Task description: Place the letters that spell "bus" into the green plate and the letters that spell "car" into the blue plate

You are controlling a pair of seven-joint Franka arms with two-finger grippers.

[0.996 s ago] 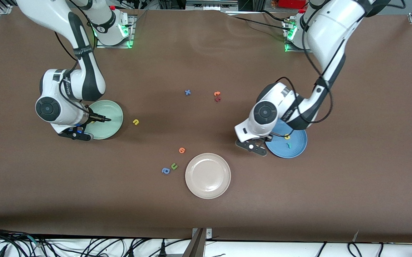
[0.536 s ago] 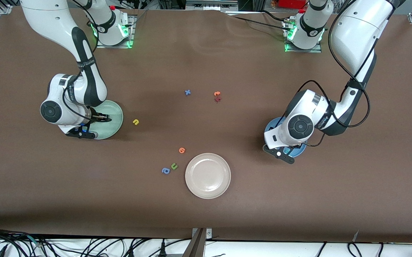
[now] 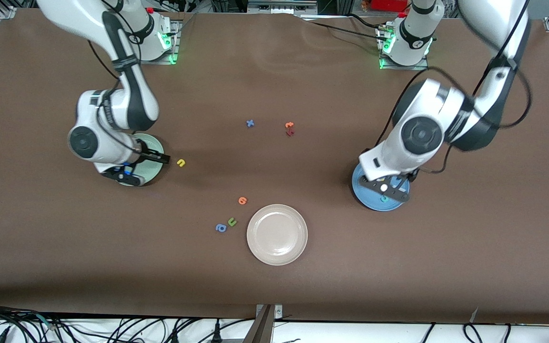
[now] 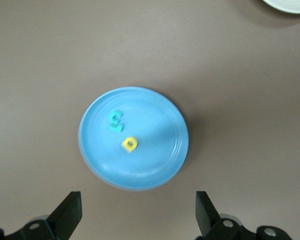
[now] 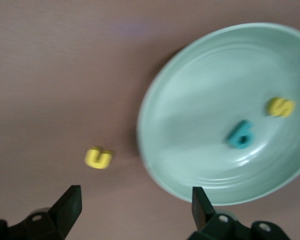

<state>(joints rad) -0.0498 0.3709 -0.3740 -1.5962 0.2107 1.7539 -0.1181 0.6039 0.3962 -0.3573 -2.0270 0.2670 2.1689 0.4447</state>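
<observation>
moved: the left arm has come up off its plate. The right gripper (image 5: 135, 196) now hangs over the green plate (image 5: 200, 70) rim, and the left gripper (image 4: 137, 198) over the blue plate (image 4: 160, 160).
fingers: both sets have spread wide, nothing in either.
green plate: mid-height in the front view, at the right arm's end. The teal b (image 5: 240, 135) and yellow s (image 5: 281, 106) are inside.
yellow u (image 5: 98, 158): on the bare counter (image 3: 274, 295), just beside that rim.
blue plate: holds the yellow a (image 4: 129, 144) plus a teal bit (image 4: 116, 120). Can't tell if that's one letter or two.
meaning: looks like both drops are done, and the u is probably next.
</observation>
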